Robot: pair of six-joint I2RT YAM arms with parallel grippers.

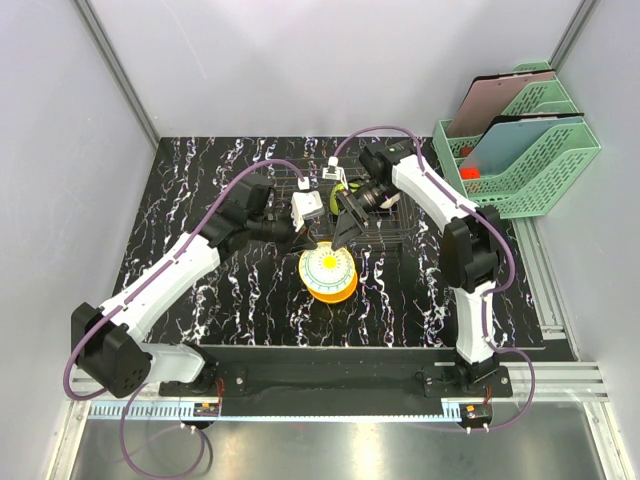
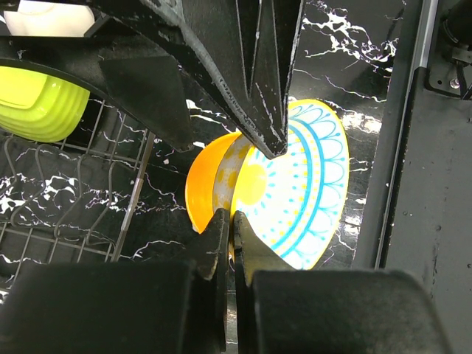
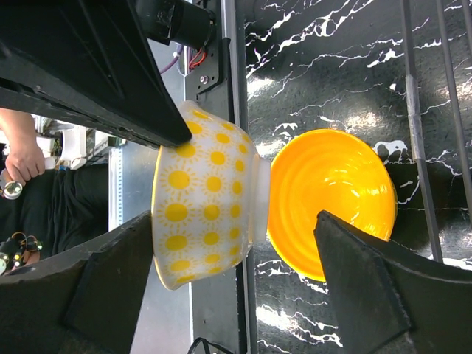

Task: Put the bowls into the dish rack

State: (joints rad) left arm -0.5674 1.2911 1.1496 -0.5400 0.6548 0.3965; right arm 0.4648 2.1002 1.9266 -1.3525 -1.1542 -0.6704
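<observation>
Two arms are meeting over a black marble-patterned table (image 1: 200, 180), just in front of the dish rack (image 2: 66, 214), a low grid of thin, see-through wire. A hand-over seems to be taking place. The left gripper (image 2: 227, 228) is pinching shut on the rim of a tilted sun-patterned bowl (image 3: 203, 199), while the right gripper (image 3: 234, 215) is standing wide open around it, holding nothing. Next, the right jaws would need to close squarely on the smooth, rounded wall before the left lets go, then carry it into the rack. The bowl is looking like glossy plastic, white with yellow suns outside and blue arcs inside. A ribbed orange bowl (image 3: 332, 192) is lying on the table beneath it, and a ridged lime green bowl (image 2: 37, 103) is already sitting in the rack.
</observation>
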